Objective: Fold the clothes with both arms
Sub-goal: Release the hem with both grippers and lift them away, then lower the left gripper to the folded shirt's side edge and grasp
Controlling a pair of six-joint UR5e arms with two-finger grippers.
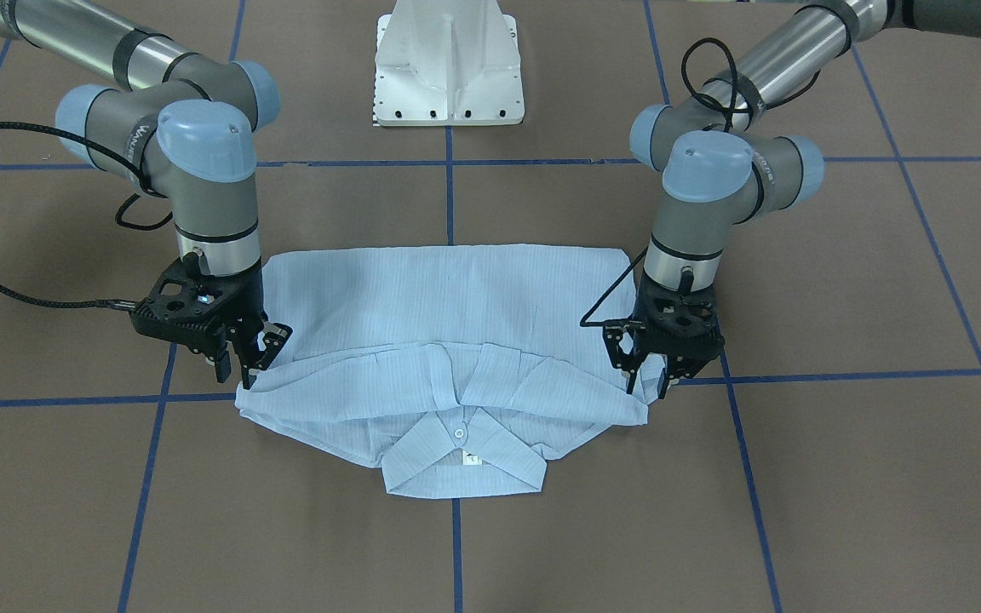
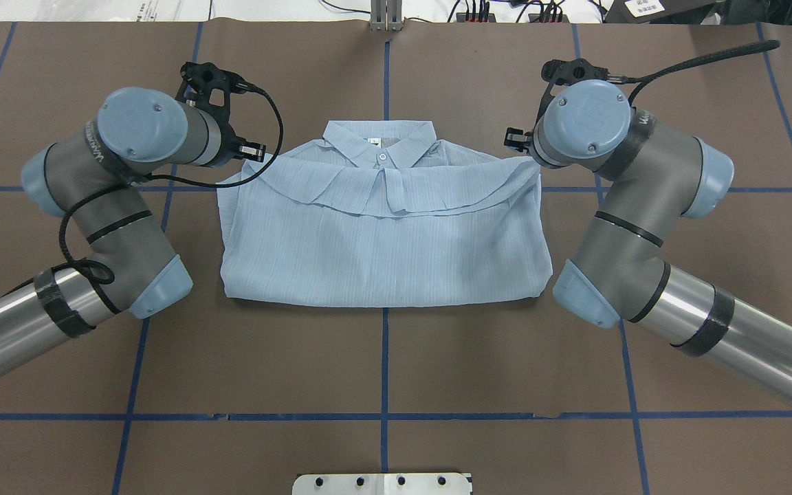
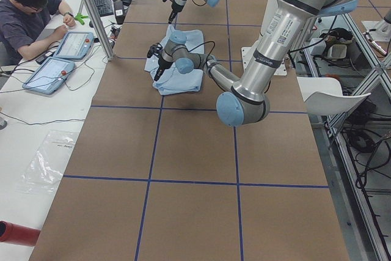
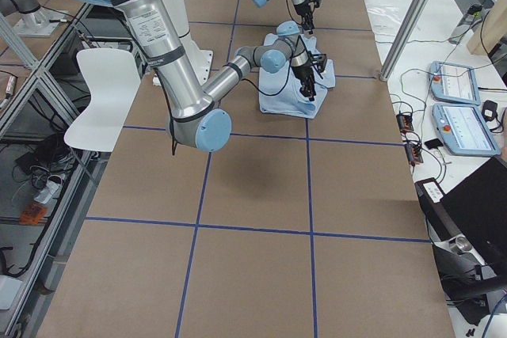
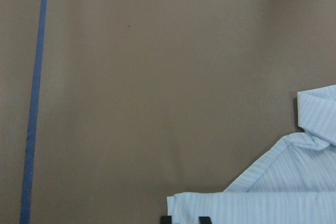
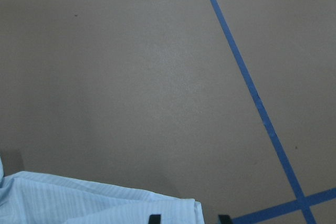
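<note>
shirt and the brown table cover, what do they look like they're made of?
Shirt: thin woven cloth, maybe cotton or a blend, matte; fine stripes, soft creases, folds that lie limp. Table cover: likely brown paper or card, matte; flat, no visible weave, no glare.

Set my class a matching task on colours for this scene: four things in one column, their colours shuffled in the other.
Things:
1. shirt
2. left gripper
3. tape lines
4. pedestal base

Colours:
a. white
b. black
c. light blue
d. dark blue

Pairs: 1-c; 2-b; 3-d; 4-a
</note>
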